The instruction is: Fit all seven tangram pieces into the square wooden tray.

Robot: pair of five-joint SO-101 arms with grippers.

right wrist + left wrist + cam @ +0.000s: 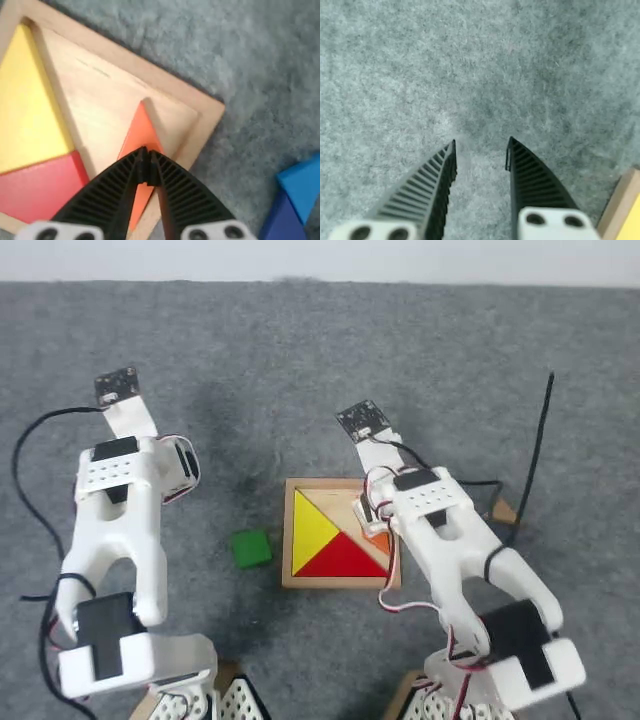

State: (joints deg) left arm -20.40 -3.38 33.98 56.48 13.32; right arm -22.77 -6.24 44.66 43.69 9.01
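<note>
Orange worries us most: the orange parallelogram [142,130] lies in the right part of the wooden tray [340,483], and the right end effector [146,160], clenched with nothing between its tips, sits directly over it. An off-centre push could tilt the piece or ride it onto the rim. The yellow triangle [312,525] and red triangle [340,558] fill the left and near parts. The left end effector [481,142] hangs released over the grey worktop [300,370]. A green piece [250,547] lies left of the tray, and blue pieces [300,182] lie past its corner.
</note>
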